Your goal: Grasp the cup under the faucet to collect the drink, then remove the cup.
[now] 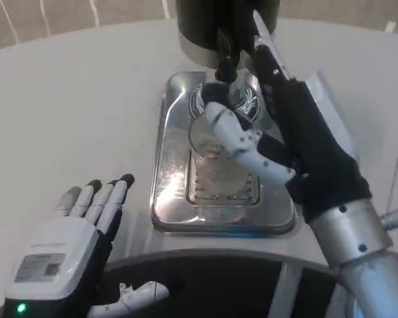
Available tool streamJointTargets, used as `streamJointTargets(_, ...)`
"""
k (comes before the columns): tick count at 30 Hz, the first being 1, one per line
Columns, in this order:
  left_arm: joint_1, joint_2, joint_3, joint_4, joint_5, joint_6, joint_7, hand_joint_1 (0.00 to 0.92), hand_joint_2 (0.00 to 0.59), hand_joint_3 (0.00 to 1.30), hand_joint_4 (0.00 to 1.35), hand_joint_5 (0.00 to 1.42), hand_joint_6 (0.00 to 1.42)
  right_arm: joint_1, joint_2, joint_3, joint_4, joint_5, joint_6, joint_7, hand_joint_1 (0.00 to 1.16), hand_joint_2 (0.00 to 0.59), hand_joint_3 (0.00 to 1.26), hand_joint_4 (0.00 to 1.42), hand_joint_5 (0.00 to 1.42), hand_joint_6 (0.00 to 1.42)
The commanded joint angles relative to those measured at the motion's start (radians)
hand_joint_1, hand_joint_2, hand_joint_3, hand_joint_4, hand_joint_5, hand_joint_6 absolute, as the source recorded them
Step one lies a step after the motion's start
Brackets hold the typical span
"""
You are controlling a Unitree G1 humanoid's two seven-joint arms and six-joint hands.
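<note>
Cup [212, 136] free of right hand [278, 132] fingers, under the faucet [225, 59] on the tray [166, 199] (fill level unreadable). Removal judged outstanding. Left hand [73, 245] held open, well apart.

Faucet [225, 56] directly above cup [215, 136]; bare table [73, 106] left, free approach.

silver forearms, white-backed left robot hand [69, 255] (green light, grey label), black-tipped fingers [109, 199].
</note>
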Motion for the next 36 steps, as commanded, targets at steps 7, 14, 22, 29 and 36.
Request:
streamJointTargets(7,0.041,-0.014,0.02,-0.026,-0.013,-0.018,0.007,0.0,0.095,0.0,0.0,0.0,0.01,-0.143,0.015,0.006,0.09,0.023,0.052,-0.024,0.58,0.535,0.0,0.0,0.0,0.0)
streamJointTargets(14,0.054,-0.029,0.038,-0.025,-0.004,-0.039,0.061,0.0,0.094,0.0,0.0,0.0,0.01,-0.233,0.03,0.0,0.153,0.067,0.066,-0.034,0.57,0.538,0.0,0.0,0.0,0.0)
streamJointTargets(22,0.055,-0.037,0.041,-0.014,-0.009,-0.031,0.065,0.0,0.102,0.0,0.0,0.0,0.02,-0.24,0.018,0.009,0.171,0.129,0.079,-0.013,0.57,0.538,0.0,0.0,0.0,0.0)
streamJointTargets(29,0.049,-0.049,0.039,0.0,-0.016,-0.029,0.066,0.0,0.111,0.0,0.0,0.0,0.03,-0.237,-0.014,0.03,0.158,0.155,0.092,0.02,0.56,0.533,0.0,0.0,0.0,0.0)
streamJointTargets(36,0.044,-0.057,0.041,0.009,-0.018,-0.029,0.065,0.0,0.11,0.0,0.0,0.0,0.04,-0.241,-0.056,0.08,0.11,0.128,0.128,0.067,0.52,0.521,0.0,0.0,0.0,0.0)
